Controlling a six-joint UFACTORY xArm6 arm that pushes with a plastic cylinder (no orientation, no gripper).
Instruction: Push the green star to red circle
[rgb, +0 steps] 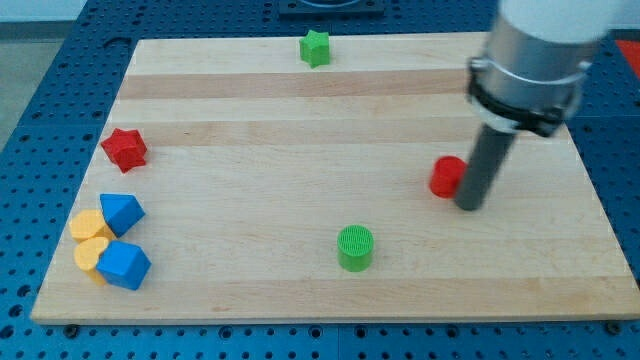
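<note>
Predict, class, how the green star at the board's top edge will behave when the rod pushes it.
The green star looks small and solid, so it probably slides easily on the smooth wooden board. Its points may make it twist off my tip. Lying flat, it seems unlikely to roll.

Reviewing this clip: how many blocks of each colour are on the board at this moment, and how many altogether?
Green: 2, the green star and the green cylinder
Red: 2, the red star and the red circle
Blue: 2
Yellow: 2
Total: 8
My tip sits beside the red circle.
</note>
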